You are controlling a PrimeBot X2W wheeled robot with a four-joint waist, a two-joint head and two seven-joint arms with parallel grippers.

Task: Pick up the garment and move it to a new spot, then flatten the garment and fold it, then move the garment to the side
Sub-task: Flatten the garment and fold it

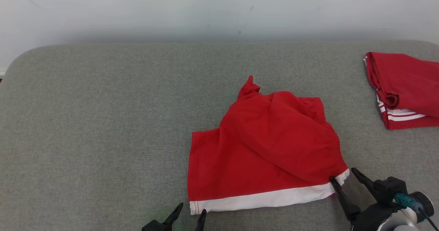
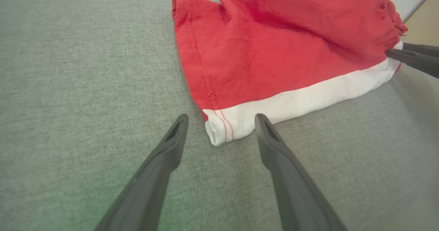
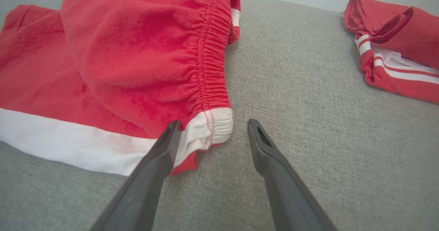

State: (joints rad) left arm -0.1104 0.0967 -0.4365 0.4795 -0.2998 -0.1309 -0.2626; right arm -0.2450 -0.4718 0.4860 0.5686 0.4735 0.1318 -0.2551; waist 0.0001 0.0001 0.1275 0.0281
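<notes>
Grey fabric surface [image 1: 103, 121] against plain pale wall [image 1: 171, 11]

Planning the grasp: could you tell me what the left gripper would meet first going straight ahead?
Probably the red garment: its white-banded corner lies just ahead, between the fingers of the open left gripper.
</notes>
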